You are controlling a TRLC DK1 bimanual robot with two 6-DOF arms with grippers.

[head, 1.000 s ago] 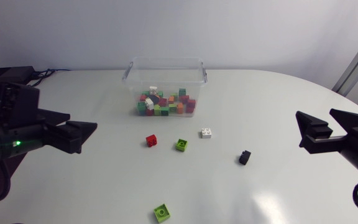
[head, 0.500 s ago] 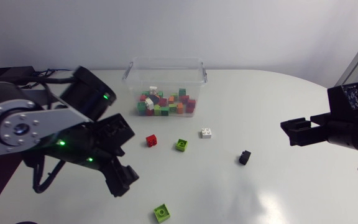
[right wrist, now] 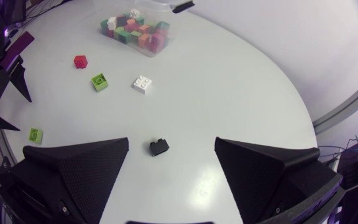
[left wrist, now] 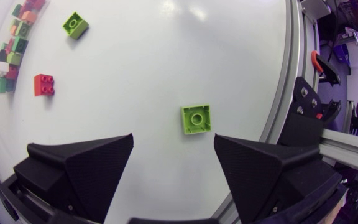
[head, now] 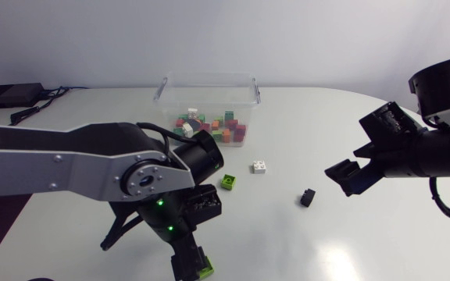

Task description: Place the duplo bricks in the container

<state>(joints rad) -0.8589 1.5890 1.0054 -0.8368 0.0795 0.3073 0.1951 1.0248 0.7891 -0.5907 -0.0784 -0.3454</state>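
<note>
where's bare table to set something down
Bare table between the container and the right gripper, and between the left gripper and the black brick. Crowded in front of the container: green brick, white brick, red brick and the left arm.

We log glossy smooth white tabletop (head: 350,234), clear shiny plastic container (head: 209,81), glossy lime-green square plastic brick (left wrist: 196,119), matt stippled black fingers (right wrist: 73,171) on our right gripper (right wrist: 171,140), satin silver-grey left arm link (head: 45,164).
</note>
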